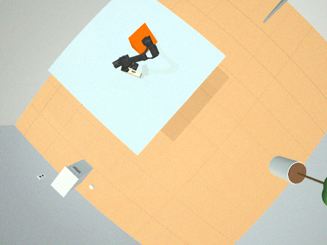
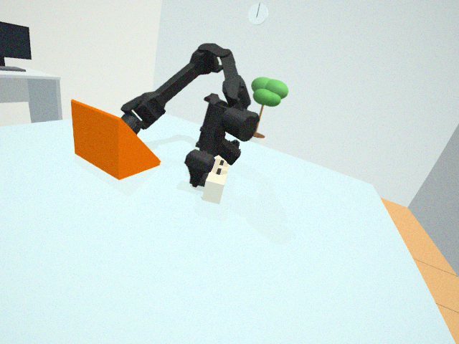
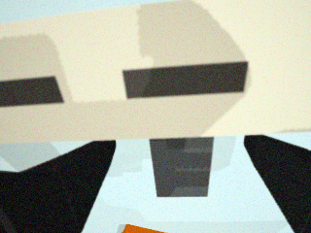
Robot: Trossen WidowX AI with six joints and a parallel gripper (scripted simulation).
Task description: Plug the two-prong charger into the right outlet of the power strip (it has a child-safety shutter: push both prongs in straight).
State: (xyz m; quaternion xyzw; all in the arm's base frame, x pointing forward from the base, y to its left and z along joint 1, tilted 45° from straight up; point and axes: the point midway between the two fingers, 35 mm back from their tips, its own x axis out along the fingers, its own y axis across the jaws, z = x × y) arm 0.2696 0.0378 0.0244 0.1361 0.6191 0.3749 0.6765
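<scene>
Now the jaws (image 1: 130, 67) (image 2: 214, 172) stand wide, gripping nothing, close beside the strip (image 1: 136, 73) (image 2: 214, 188) (image 3: 277, 107) on the counter (image 1: 137, 118) (image 2: 222, 277) (image 3: 109, 199), while a dark block (image 3: 182, 180), seemingly the charger, shows between the fingers at the strip's edge, its prongs hidden from sight.

Black arm (image 2: 178, 79) bent above pale tabletop (image 2: 222, 266); cream power strip (image 2: 214, 190) beneath; orange wedge (image 2: 97, 142) near arm base.
</scene>
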